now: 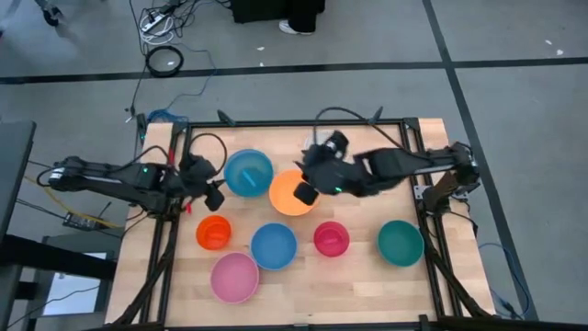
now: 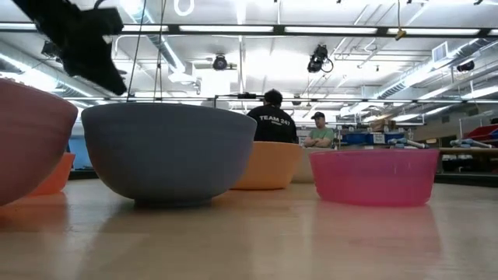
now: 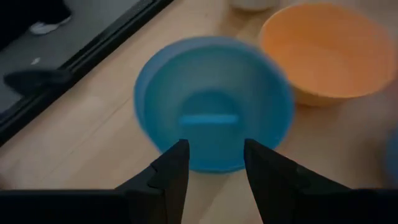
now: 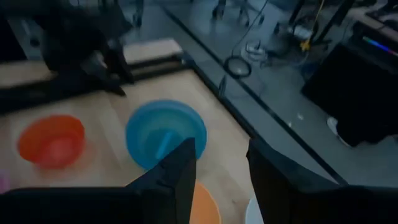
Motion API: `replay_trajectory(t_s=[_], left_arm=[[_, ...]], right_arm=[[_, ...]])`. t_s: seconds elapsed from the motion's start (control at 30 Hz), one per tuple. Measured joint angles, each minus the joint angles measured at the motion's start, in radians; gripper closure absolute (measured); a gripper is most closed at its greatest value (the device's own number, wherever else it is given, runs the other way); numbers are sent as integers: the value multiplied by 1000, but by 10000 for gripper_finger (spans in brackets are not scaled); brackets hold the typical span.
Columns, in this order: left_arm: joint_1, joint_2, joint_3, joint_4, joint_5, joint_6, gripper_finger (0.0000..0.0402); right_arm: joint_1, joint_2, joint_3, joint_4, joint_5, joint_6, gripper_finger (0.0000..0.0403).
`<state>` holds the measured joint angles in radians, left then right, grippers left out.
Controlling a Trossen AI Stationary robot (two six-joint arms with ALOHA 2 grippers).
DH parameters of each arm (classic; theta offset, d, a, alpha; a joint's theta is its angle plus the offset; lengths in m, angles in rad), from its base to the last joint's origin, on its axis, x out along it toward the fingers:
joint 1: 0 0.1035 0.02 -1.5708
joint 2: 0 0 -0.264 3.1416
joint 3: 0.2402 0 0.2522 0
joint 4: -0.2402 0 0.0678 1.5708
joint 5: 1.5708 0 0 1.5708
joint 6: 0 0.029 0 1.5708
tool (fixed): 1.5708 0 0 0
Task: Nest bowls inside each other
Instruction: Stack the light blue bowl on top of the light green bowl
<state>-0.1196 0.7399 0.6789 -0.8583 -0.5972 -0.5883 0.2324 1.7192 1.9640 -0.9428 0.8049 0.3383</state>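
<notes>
Several bowls rest on their bases on the wooden table. A blue bowl (image 1: pixel 248 173) and an orange bowl (image 1: pixel 287 199) stand at the middle back. Nearer the front are a small orange-red bowl (image 1: pixel 213 232), a second blue bowl (image 1: pixel 274 245), a magenta bowl (image 1: pixel 331 238), a teal bowl (image 1: pixel 401 242) and a pink bowl (image 1: pixel 234 278). My left gripper (image 1: pixel 213 195) is open just left of the far blue bowl (image 3: pixel 211 102), pointing at it. My right gripper (image 1: pixel 308 188) is open in the air above the orange bowl, and nothing is between its fingers (image 4: pixel 177 171).
A white bowl's rim (image 3: pixel 249 5) shows beyond the orange bowl (image 3: pixel 329 50). A black frame (image 1: pixel 303 123) runs round the table's edges. Bare wood lies along the near edge and at the far right. Two people sit in the room behind (image 2: pixel 272 120).
</notes>
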Motion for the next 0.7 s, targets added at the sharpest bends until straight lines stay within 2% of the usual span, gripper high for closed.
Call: replay_trajectory(t_s=[0.2, 0.4, 0.57, 0.7], left_arm=[[2, 0, -76, 0, -40, -72, 239], [2, 0, -127, 56, -65, -67, 239], [2, 0, -175, 197, -36, 96, 239], [5, 0, -187, 229, -17, 214, 239]], right_arm=[[84, -21, 0, -2, 90, 35, 271], [101, -21, 0, -4, 100, 60, 271], [101, -21, 0, -4, 100, 61, 271], [102, -21, 0, -5, 88, 61, 271]])
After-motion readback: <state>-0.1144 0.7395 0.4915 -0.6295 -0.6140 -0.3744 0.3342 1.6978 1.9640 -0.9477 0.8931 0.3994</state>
